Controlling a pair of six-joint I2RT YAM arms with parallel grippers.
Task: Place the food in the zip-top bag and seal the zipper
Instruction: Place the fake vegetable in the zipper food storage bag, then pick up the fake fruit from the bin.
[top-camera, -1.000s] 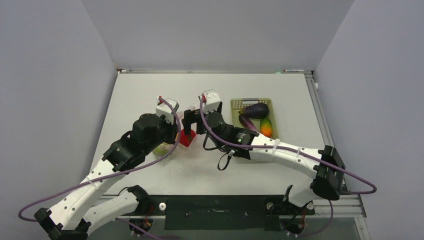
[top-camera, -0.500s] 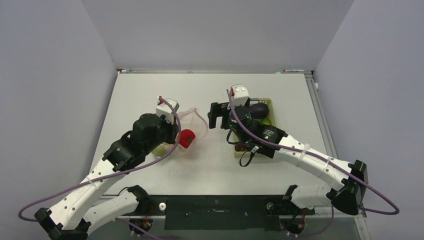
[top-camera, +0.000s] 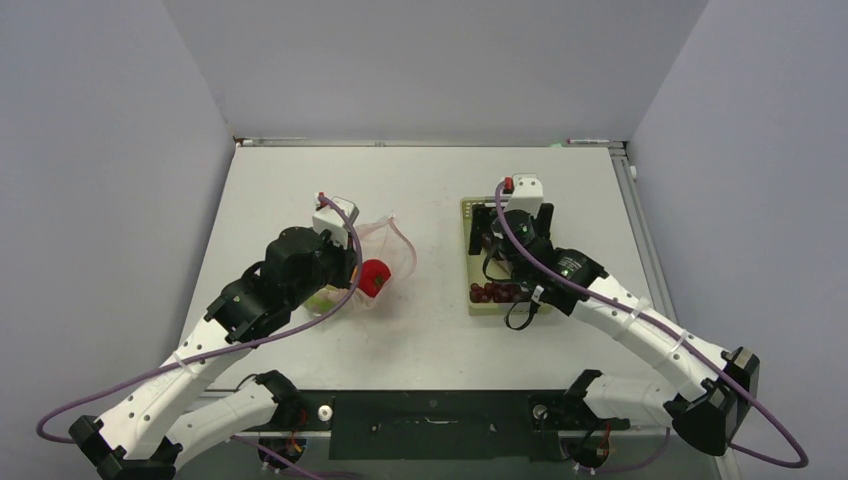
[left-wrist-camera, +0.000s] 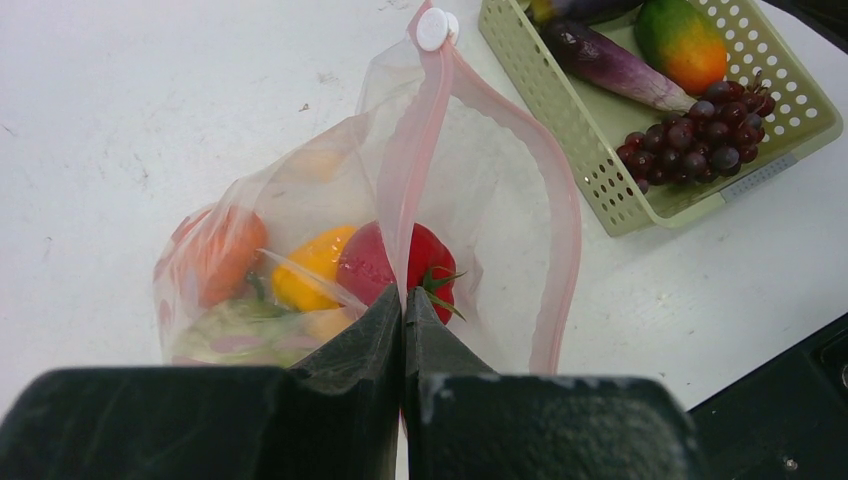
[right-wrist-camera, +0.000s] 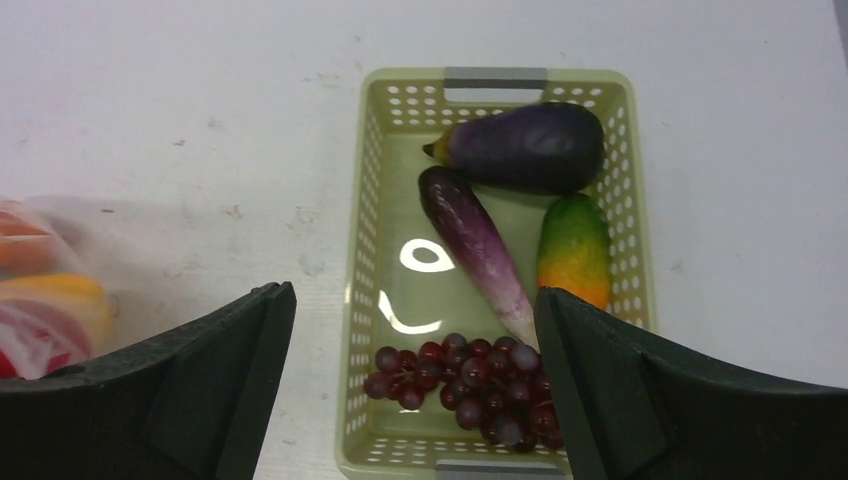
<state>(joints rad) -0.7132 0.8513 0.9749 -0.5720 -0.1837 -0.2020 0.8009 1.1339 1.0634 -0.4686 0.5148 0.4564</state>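
The clear zip-top bag (left-wrist-camera: 470, 190) lies at table centre-left, its pink-red zipper (left-wrist-camera: 560, 200) gaping open with a white slider (left-wrist-camera: 432, 28) at the far end. Inside show a red tomato (left-wrist-camera: 425, 260), a yellow pepper (left-wrist-camera: 305, 262) and an orange (left-wrist-camera: 215, 250). My left gripper (left-wrist-camera: 403, 300) is shut on the bag's near zipper edge. My right gripper (right-wrist-camera: 415, 340) is open and empty above the mesh basket (right-wrist-camera: 365, 290), over the dark red grapes (right-wrist-camera: 470, 385). The basket also holds a dark purple eggplant (right-wrist-camera: 525, 147), a long purple vegetable (right-wrist-camera: 470, 245) and an orange-green fruit (right-wrist-camera: 573, 250).
The basket (top-camera: 470, 300) sits right of centre in the top view, the bag with the tomato (top-camera: 375, 277) left of it. A bare strip of white table separates them. Grey walls bound the table on three sides.
My right arm has swung right, from over the bag's mouth to over the basket, leaving the tomato in the bag. The left gripper has kept its hold and not moved.
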